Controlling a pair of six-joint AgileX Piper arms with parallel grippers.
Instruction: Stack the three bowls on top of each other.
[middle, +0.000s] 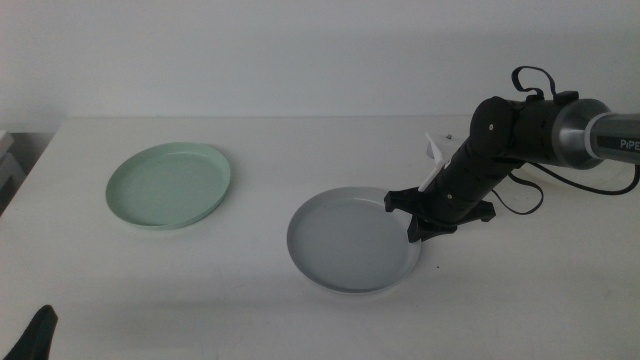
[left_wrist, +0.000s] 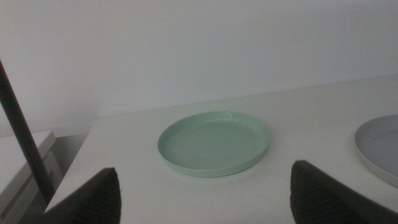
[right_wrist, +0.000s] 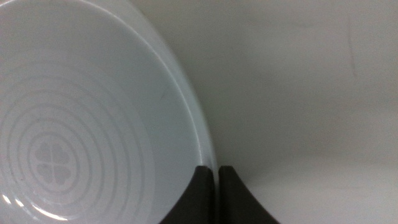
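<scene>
Two bowls show. A mint green bowl (middle: 170, 186) (left_wrist: 214, 142) rests on the table's left part. The other, a pale grey bowl (middle: 350, 240) (right_wrist: 93, 124), lies at the centre, and its edge (left_wrist: 379, 149) enters the left wrist view. My right gripper (middle: 418, 228) (right_wrist: 217, 171) reaches in from the right and is shut on this bowl's right rim, one jaw inside it and one outside. Down at the bottom left corner of the middle view waits my left gripper (middle: 38, 335) (left_wrist: 205, 193), open and facing the green bowl from a distance.
The white table (middle: 300, 150) ends at a white wall behind. A small white object (middle: 436, 150) pokes out behind the right arm. A dark pole (left_wrist: 22, 137) and a pale shelf stand off the table's left end.
</scene>
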